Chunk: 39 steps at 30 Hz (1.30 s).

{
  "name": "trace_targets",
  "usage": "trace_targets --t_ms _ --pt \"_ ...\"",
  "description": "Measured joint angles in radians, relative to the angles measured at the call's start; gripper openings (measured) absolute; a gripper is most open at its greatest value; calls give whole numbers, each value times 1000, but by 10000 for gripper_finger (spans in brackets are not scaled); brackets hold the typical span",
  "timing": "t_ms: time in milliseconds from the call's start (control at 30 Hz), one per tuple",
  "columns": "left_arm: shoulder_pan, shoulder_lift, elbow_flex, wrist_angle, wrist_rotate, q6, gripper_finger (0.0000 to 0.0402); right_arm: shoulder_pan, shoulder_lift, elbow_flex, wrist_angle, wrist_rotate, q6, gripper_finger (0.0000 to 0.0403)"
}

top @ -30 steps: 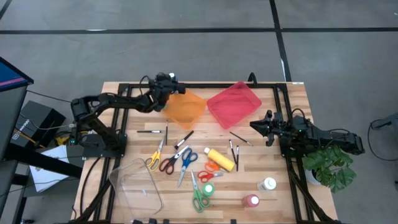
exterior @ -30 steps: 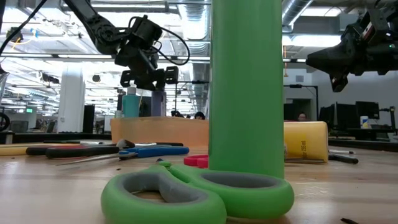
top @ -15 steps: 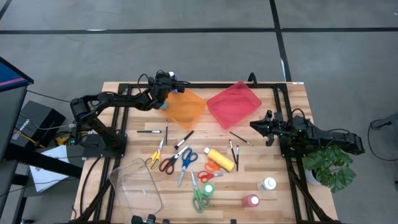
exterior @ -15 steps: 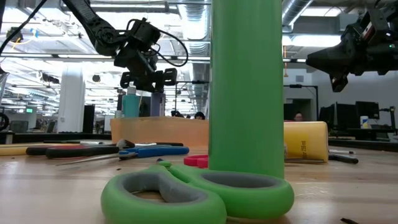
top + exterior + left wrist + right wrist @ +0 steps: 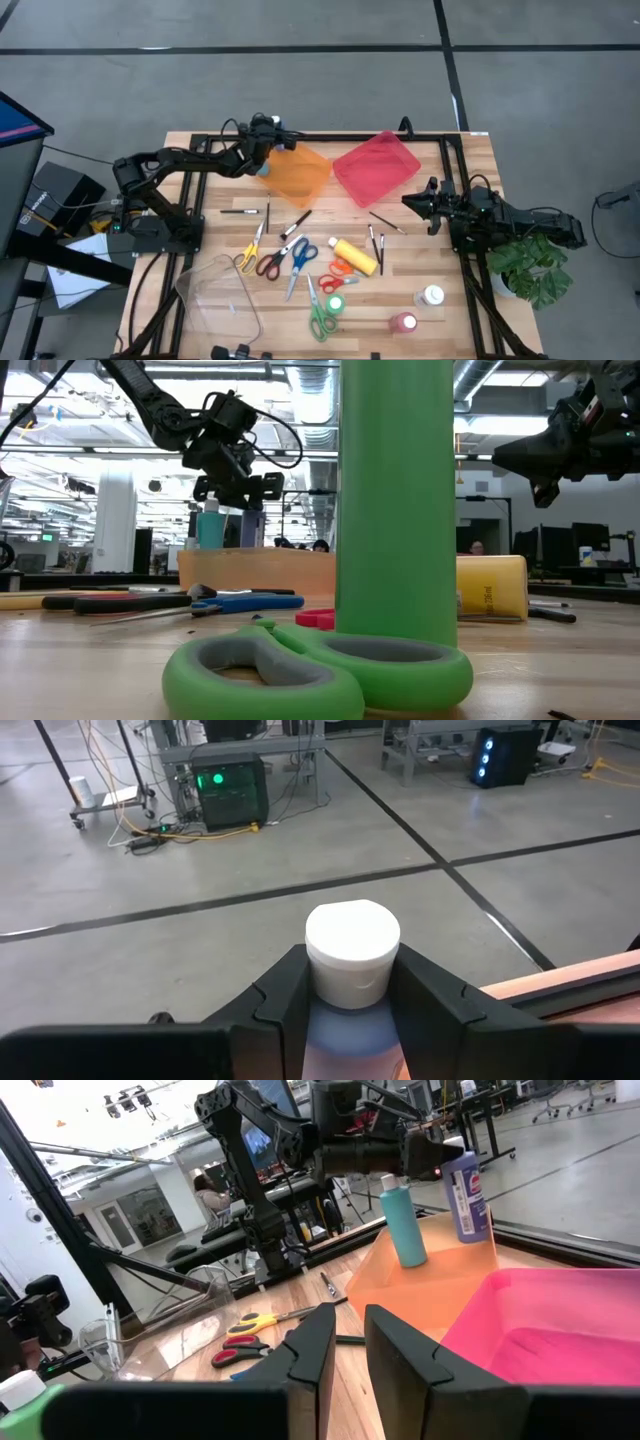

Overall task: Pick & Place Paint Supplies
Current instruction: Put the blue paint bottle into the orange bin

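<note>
Step in hand: placing. Left gripper (image 5: 266,155), jaws clamped on a purple paint bottle (image 5: 350,982) with a white cap, held above the orange tray (image 5: 300,172) at that tray's rim nearest the worktop's left edge, by the far edge.
Already placed: teal bottle (image 5: 404,1223) standing upright in the orange tray.
Next move, as judged: lowering the purple bottle into the tray beside the teal one, then releasing; little gap between the two bottles, so a straight descent.
Right gripper (image 5: 412,201): waiting near the worktop's right edge, jaws nearly closed, nothing held.
Still to pick: scissors (image 5: 298,262), brushes (image 5: 376,239), yellow bottle (image 5: 355,255), strewn over the worktop's middle.
Open room: red tray (image 5: 377,166) empty; clear tray (image 5: 222,296) at the near left corner.
Edges: orange tray close to the far edge.
</note>
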Motion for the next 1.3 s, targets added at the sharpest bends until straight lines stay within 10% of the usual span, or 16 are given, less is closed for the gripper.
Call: trace_targets --t_ms 1300 --pt "0 0 -49 67 26 7 157 0 0 0 -5 -27 1 57"
